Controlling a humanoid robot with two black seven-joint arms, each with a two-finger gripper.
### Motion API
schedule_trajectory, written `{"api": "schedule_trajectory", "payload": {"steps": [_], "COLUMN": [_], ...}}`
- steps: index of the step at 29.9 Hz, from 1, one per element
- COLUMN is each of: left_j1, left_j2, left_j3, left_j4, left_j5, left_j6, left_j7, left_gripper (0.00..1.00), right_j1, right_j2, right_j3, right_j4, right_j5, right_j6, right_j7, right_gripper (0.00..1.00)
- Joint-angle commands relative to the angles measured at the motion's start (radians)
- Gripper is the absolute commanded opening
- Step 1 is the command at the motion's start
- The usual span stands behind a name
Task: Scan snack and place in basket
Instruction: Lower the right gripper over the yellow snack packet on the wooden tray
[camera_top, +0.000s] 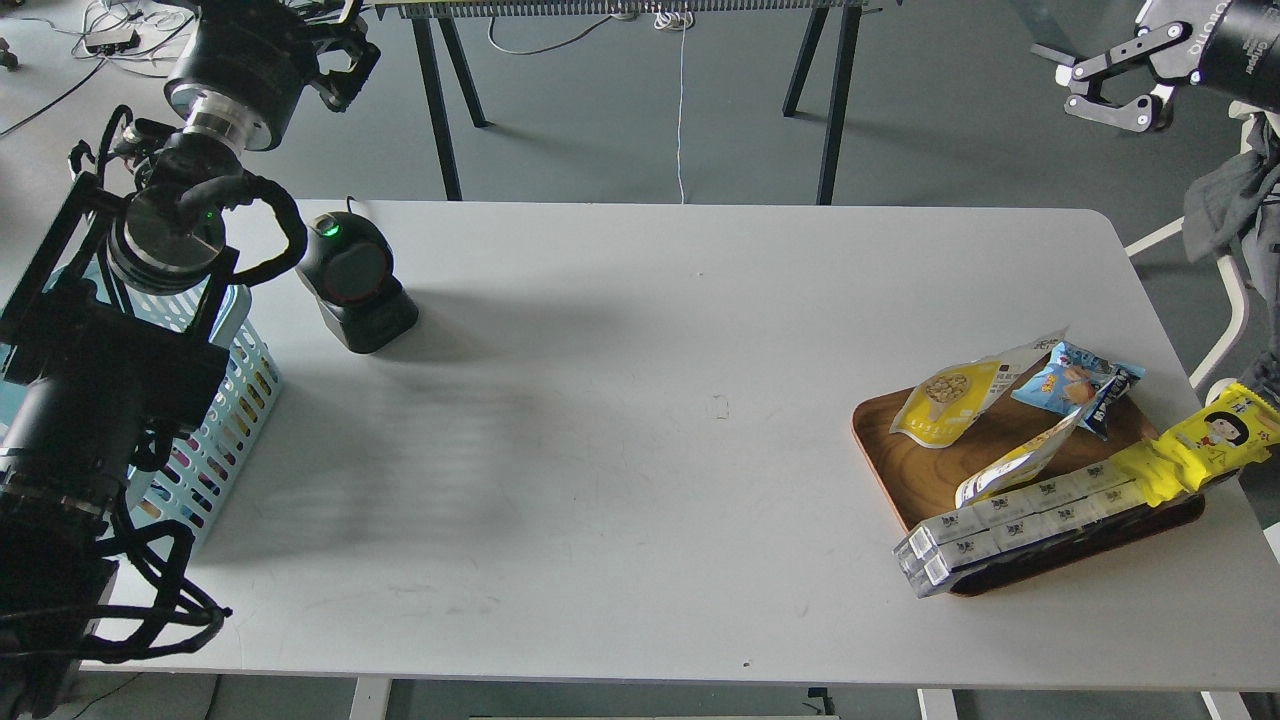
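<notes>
The snack (945, 400), a yellow pouch with a round picture of pale nuts and a white top, lies on the brown wooden tray (878, 440) at the table's right side. The light blue slotted basket (235, 395) stands at the table's left edge, mostly hidden behind my left arm. My left gripper (350, 45) is high at the top left, beyond the table's far edge, open and empty, partly cut off by the view's top. My right gripper (1085, 82) is high at the top right, far above the tray, open and empty.
A black barcode scanner (355, 285) with a green light stands at the far left of the table. The tray also holds a small blue packet (1075, 380), a second pouch on its edge (1010, 465), long clear boxes (1010, 525) and a long yellow cartoon-face packet (1215, 435).
</notes>
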Motion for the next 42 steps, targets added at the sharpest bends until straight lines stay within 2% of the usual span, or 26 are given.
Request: {"api": "schedule_trajectory", "payload": {"steps": [1, 6, 10, 18, 25, 27, 42], "left_j1": [0.002, 0.005, 0.015, 0.033, 0.033, 0.034, 0.053], "left_j2": [0.002, 0.005, 0.003, -0.001, 0.006, 0.006, 0.012], "left_j3": [0.000, -0.008, -0.006, -0.005, -0.006, -0.006, -0.006], "left_j4": [-0.004, -0.004, -0.004, 0.001, 0.007, 0.009, 0.012], "left_j5": [-0.001, -0.001, -0.003, -0.003, -0.006, -0.006, -0.009], "left_j6": [-0.011, -0.032, -0.064, -0.097, -0.112, -0.110, -0.110], "left_j7": [0.000, -0.002, -0.031, -0.034, -0.037, -0.051, -0.057], "left_gripper": [1.00, 1.00, 1.00, 1.00, 1.00, 1.00, 1.00], "right_j1": [0.188, 0.330, 0.408, 0.489, 0.423, 0.394, 0.209], "right_j2": [0.092, 0.277, 0.376, 0.486, 0.535, 0.537, 0.535], "right_j3": [-0.210, -0.419, -0.541, -0.706, -0.715, -0.711, -0.675], "right_j4": [0.026, 0.101, 0.210, 0.362, 0.361, 0.351, 0.235], "right_j5": [-0.001, -0.036, -0.076, -0.022, 0.039, 0.036, -0.030], "right_j6": [-0.020, -0.087, -0.175, -0.324, -0.357, -0.368, -0.391], "right_j7": [-0.002, -0.019, -0.100, -0.180, -0.184, -0.186, -0.186], "right_gripper": [0.99, 0.99, 0.99, 0.99, 0.99, 0.98, 0.89]}}
